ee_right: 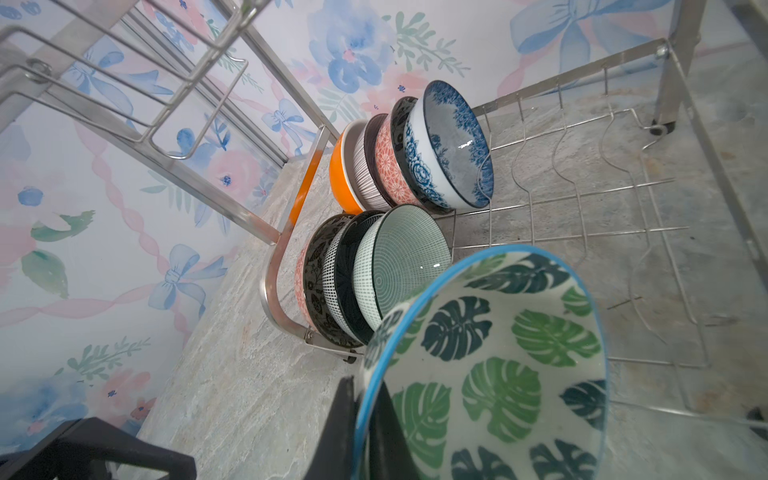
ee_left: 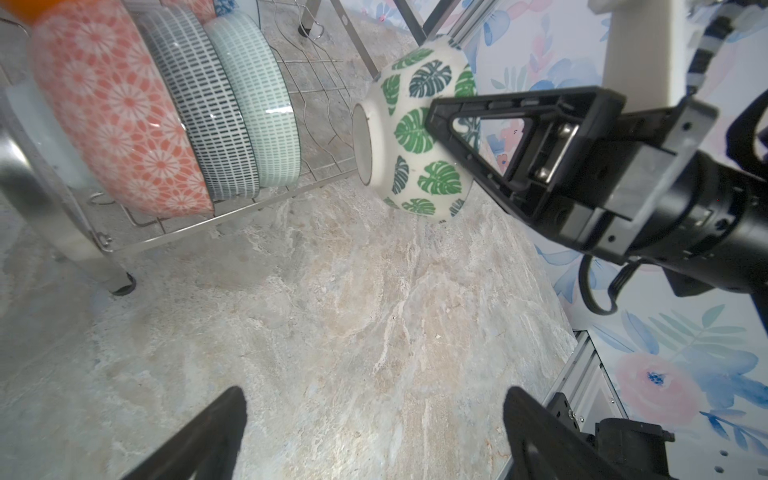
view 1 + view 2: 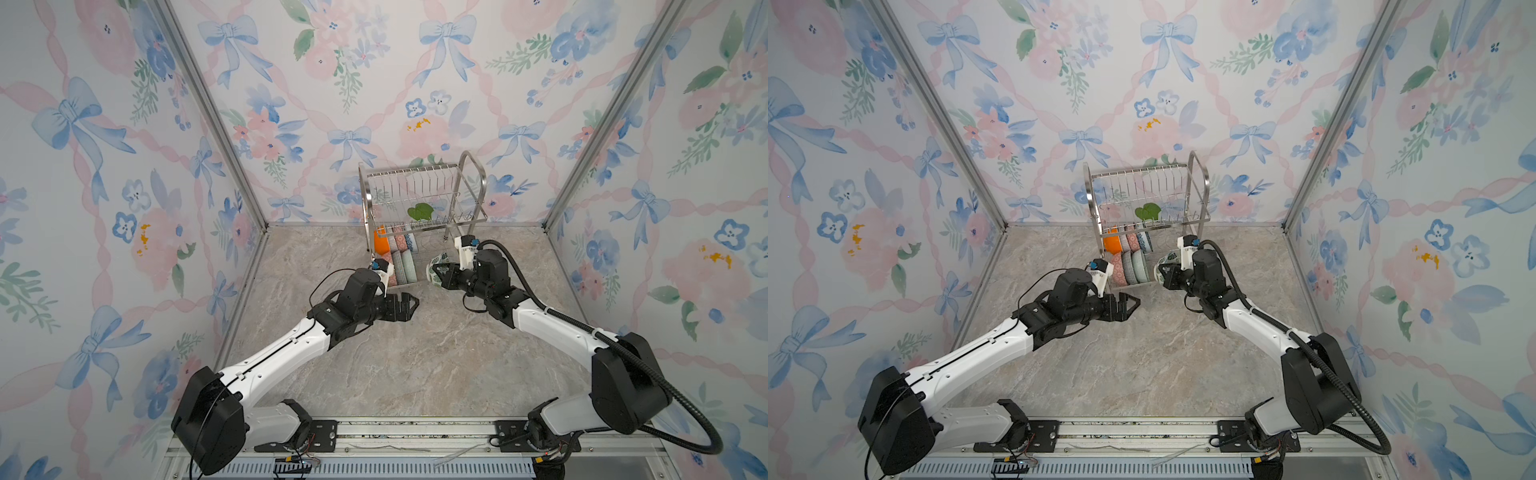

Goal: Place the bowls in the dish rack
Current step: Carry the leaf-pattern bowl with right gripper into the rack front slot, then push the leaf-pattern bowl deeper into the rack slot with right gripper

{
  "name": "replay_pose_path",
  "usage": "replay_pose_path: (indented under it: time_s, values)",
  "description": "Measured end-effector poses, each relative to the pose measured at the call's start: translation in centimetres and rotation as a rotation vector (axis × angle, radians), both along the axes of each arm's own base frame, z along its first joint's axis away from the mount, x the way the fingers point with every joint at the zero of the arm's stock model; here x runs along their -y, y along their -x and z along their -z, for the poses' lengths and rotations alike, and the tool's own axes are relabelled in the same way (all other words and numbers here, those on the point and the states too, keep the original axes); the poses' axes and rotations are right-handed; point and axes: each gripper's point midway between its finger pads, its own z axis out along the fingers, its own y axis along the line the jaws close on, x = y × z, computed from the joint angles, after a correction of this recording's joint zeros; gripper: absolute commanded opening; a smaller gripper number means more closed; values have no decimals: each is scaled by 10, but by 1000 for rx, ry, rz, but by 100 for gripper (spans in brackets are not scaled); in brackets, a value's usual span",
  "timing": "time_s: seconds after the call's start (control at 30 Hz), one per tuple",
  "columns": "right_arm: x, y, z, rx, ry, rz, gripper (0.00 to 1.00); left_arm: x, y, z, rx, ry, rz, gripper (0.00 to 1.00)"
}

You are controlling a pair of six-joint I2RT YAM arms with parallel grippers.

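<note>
Right gripper [image 2: 451, 124] pinches the white green-leaf ceramic bowl [image 2: 411, 137] at the steel wire dish rack [image 1: 286, 237]; only its wrist view shows the blue rim [image 1: 498, 247]; left gripper [image 2: 374, 399] gapes.

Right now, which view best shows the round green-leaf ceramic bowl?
The left wrist view: the green-leaf bowl appears nearly whole, tipped sideways, foot toward the steel wire dish rack. The right wrist view shows only its cropped inside; both top views show it small.
</note>
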Motion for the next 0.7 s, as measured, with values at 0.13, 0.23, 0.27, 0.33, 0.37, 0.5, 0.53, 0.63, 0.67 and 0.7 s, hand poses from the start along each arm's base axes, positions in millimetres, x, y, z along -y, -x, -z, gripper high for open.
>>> replay_pose_path:
  time_s: [0.13, 0.23, 0.27, 0.33, 0.37, 0.5, 0.53, 0.63, 0.67, 0.7]
  values:
    - [-6, -11, -6, 13, -47, -15, 0, 0, 0, 1, 5, -8, 6, 98]
    - [-11, -20, -11, 25, -90, -26, 0, 0, -1, 2, 10, -16, 12, 98]
    - [-11, -22, -12, 25, -106, -28, 0, 1, -1, 3, 9, -17, 13, 98]
    - [-11, -29, -10, 18, -135, -28, 0, 2, -2, 3, 10, -19, 15, 98]
    - [-10, -33, -8, 14, -148, -26, 0, 2, -3, 3, 11, -23, 16, 98]
    - [-9, -42, 3, -14, -178, -27, 0, 3, -4, 4, 14, -29, 20, 98]
    - [-10, -45, 5, -20, -185, -28, 0, 3, -4, 5, 16, -33, 19, 98]
    - [-16, -50, 13, -39, -205, -44, 0, 3, -6, 9, 12, -44, 17, 98]
    - [-17, -52, 13, -40, -212, -49, 0, 3, -6, 10, 10, -46, 16, 98]
    - [-18, -53, 14, -41, -217, -53, 0, 3, -6, 10, 10, -47, 16, 98]
